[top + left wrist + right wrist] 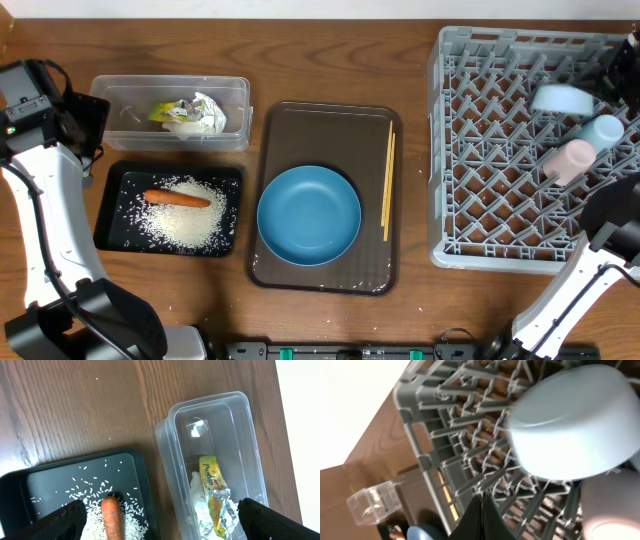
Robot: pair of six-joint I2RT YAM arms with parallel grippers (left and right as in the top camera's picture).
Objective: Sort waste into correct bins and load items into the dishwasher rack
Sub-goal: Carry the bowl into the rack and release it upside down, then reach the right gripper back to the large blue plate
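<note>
— What sort of place is shown?

— A robot test bench, set up as a kitchen clean-up scene, is suggested.

— By what is that shown?

— A left arm [42,205] and a right arm [572,290], both white and jointed, are mounted at a wood-grain table [330,50]. A grey dishwasher rack [500,160], a brown serving tray [300,125] and a blue bowl [308,215] are laid out on it. Only plain white is seen beyond the table edge.

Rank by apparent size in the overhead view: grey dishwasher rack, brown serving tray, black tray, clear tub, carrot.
1. Grey plastic grid dishwasher rack
2. Dark brown rectangular serving tray
3. Shallow black rectangular tray and clear plastic rectangular tub: too alike to rank
4. Small orange carrot
</note>
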